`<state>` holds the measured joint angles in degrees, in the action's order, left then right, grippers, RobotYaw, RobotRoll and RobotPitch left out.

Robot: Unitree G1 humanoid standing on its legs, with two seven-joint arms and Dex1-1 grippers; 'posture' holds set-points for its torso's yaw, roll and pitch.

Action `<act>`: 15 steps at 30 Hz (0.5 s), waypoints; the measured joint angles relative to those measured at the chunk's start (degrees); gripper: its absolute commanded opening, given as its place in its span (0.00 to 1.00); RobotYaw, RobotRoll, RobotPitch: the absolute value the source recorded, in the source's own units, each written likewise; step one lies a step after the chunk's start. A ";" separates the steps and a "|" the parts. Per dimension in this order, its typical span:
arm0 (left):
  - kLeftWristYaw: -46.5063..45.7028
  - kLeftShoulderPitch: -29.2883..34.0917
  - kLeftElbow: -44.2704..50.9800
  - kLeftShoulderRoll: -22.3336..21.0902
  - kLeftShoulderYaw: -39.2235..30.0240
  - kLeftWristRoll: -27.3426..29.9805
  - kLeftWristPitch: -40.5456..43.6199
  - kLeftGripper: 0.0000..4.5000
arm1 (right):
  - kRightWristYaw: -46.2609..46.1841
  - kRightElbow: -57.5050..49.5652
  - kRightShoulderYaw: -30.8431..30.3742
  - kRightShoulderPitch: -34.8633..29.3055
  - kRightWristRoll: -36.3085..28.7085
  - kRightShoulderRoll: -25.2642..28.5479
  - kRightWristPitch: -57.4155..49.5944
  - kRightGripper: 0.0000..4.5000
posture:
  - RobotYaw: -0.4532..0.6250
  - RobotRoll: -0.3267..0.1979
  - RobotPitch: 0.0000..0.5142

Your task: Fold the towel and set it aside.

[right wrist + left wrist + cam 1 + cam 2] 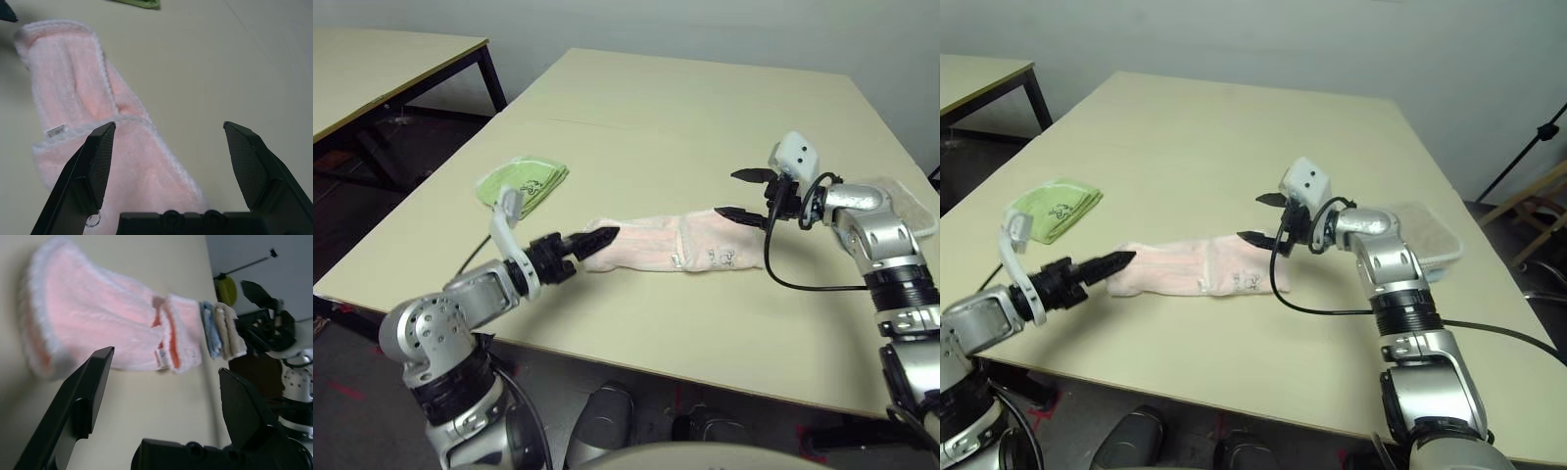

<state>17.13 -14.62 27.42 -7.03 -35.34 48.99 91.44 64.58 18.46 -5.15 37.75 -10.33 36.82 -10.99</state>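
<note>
Handling the pink towel [646, 245] should feel light, soft and floppy; pinch its folded layers at nine o'clock and three. It lies at the worktop's [705, 343] centre, both grippers' fingers [93, 391] [100, 166] apart.

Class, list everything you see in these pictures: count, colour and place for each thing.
Washcloth: one, pale pink with white edging, folded on the near part of the table
Green towel: one, folded, on the table's left
Beige towel: one, folded, on the table's right
Light-blue towel: one, folded, beside the beige one
Table: one, cream, in front of the robot
Second table: one, cream top, far left
Left gripper: one, black, open, by the washcloth
Right gripper: one, black, open, above the washcloth
</note>
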 measured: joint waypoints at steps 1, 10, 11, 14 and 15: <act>-1.86 0.21 -0.73 0.27 -0.16 1.19 0.02 1.00 | 1.03 -0.32 0.02 -0.02 -0.32 0.79 -0.15 0.99 | 0.67 0.62 0.16; -14.09 0.16 -7.39 3.35 -1.76 9.99 0.09 1.00 | 8.74 -8.19 0.00 -4.70 -2.85 6.95 -1.49 0.99 | 0.63 0.62 0.14; -15.47 0.05 -7.99 4.21 -2.01 10.83 0.10 1.00 | 8.79 -8.86 0.01 -5.04 -2.96 7.24 -1.70 0.99 | 0.63 0.62 0.14; -18.76 -0.71 -9.79 5.66 -2.31 12.81 0.11 1.00 | 8.83 -10.46 0.08 -5.41 -3.30 7.52 -2.37 0.99 | 0.64 0.62 0.14; -19.40 -0.95 -10.24 5.63 -2.25 12.99 0.11 1.00 | 8.82 -11.01 0.08 -5.45 -3.38 7.59 -2.55 0.99 | 0.64 0.62 0.14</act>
<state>-2.26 -15.56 17.18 -1.40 -37.58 61.98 91.55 73.40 7.46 -5.07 32.30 -13.71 44.41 -13.54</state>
